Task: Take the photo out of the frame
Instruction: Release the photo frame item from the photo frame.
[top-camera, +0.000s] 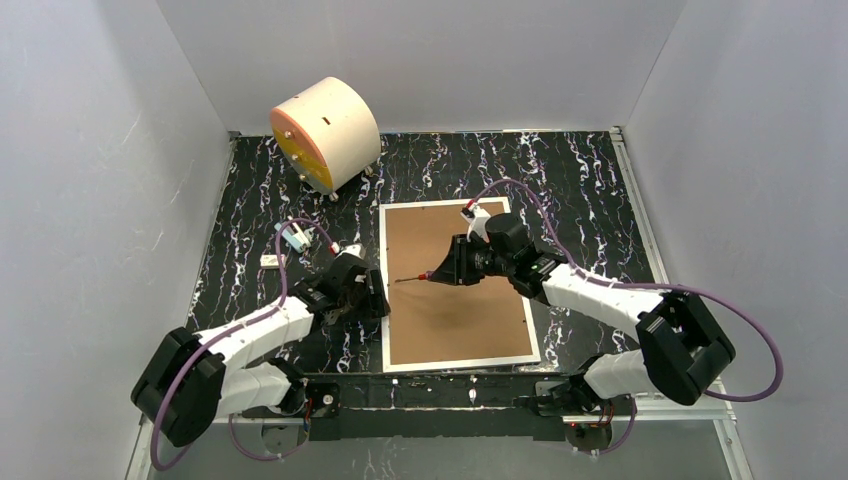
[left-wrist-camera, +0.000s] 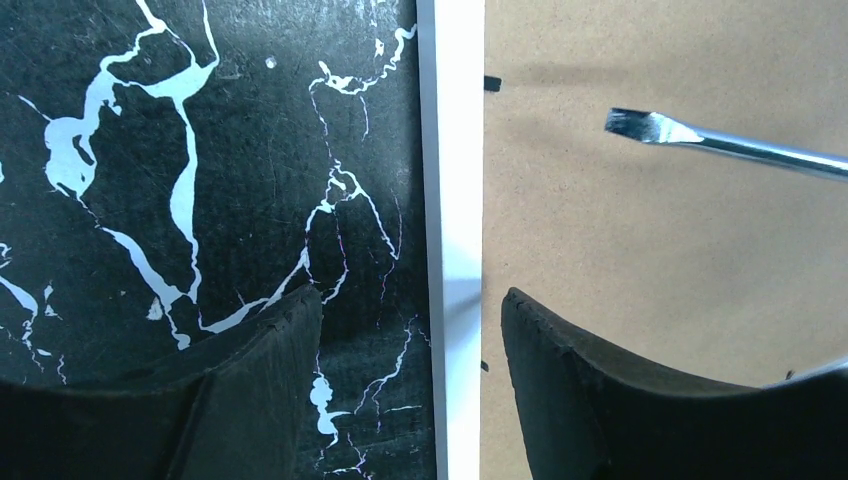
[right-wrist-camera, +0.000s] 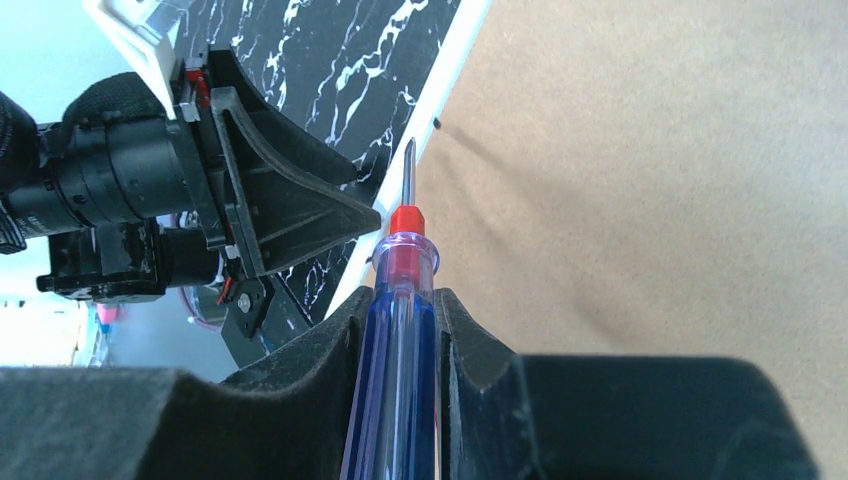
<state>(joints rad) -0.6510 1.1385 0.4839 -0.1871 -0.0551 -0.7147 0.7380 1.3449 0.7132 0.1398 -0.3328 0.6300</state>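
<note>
Blue-handled screwdriver (right-wrist-camera: 390, 330) clamped in the right jaws, arm stretched over the frame (top-camera: 460, 330); left jaws gape astride its edge.

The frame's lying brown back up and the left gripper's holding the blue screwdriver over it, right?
No. The right gripper holds the screwdriver, as the right wrist view shows; the left gripper is open and empty. The frame does lie brown back up.

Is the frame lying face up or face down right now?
Face down: the frame lies flat on the table with its brown back panel up.
</note>
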